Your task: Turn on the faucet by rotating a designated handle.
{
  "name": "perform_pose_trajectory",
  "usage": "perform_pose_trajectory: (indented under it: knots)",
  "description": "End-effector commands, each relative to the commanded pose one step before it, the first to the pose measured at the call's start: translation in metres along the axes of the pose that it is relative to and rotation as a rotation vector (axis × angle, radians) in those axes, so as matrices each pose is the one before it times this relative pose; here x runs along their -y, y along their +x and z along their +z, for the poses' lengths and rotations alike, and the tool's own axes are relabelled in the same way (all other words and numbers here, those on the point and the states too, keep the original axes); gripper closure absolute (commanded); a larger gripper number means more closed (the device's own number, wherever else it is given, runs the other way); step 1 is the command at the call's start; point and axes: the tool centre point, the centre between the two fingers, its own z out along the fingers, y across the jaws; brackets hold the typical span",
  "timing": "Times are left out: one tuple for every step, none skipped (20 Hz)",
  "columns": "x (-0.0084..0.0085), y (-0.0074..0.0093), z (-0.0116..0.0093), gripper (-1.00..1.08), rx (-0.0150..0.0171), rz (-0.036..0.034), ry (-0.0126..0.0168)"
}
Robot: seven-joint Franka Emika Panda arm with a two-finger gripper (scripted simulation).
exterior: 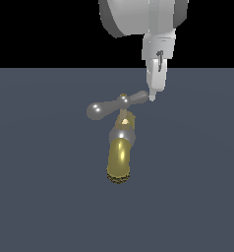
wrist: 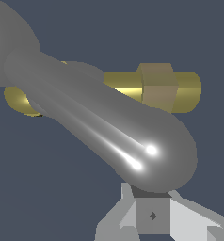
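Note:
The faucet (exterior: pixel 120 160) lies on the floor, with its brass-gold spout toward the camera and a silver collar behind it. The handle (exterior: pixel 109 106), a silver-grey crossbar on a small brass hub, sits on top. My white gripper (exterior: pixel 152 97) comes down from above, its fingertips together. It touches the knob at the end of the handle on the exterior view's right, beside it, not around it. In the wrist view the handle arm (wrist: pixel 109 122) fills the frame, its knob right against my gripper (wrist: pixel 152 212). The brass body (wrist: pixel 180 89) shows behind.
The faucet rests on a flat dark blue-grey floor (exterior: pixel 40 197) with a black background beyond. The arm's large white link (exterior: pixel 138 15) hangs above the faucet at the top of the exterior view.

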Motion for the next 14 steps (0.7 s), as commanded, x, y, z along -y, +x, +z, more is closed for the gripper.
perform_pose_trajectory:
  knots:
    - [-0.00928,0.02579,-0.00056,1.08,-0.00622,-0.03067,-0.00395]
    - [-0.00289,0.00211,0.00007,1.08,0.00000,0.00000,0.00000]
    - [-0.00287,0.00209,0.00007,1.08,0.00000,0.00000,0.00000]
    - [-0.00277,0.00228,-0.00022,1.08,0.00047,-0.00019,-0.00047]
    - [-0.00284,0.00205,0.00006,1.08,0.00000,0.00000,0.00000]
    - [0.00000,0.00000,0.00000,1.08,0.00000,0.00000,0.00000]
    - [0.00462,-0.02108,0.00036,1.08,0.00743,0.02785,0.00303]
    - [-0.00077,0.00779,-0.00006,1.08,-0.00049,-0.00188,-0.00022]
    - [-0.00077,0.00779,-0.00006,1.08,-0.00049,-0.00188,-0.00022]
    - [-0.00077,0.00779,-0.00006,1.08,-0.00049,-0.00188,-0.00022]
    - [-0.00078,0.00778,-0.00006,1.08,-0.00049,-0.00188,-0.00022]
    - [-0.00078,0.00776,-0.00006,1.08,-0.00049,-0.00188,-0.00022]
    - [-0.00078,0.00770,-0.00006,1.08,-0.00047,-0.00182,-0.00021]
    - [-0.00078,0.00771,-0.00006,1.08,-0.00049,-0.00188,-0.00022]
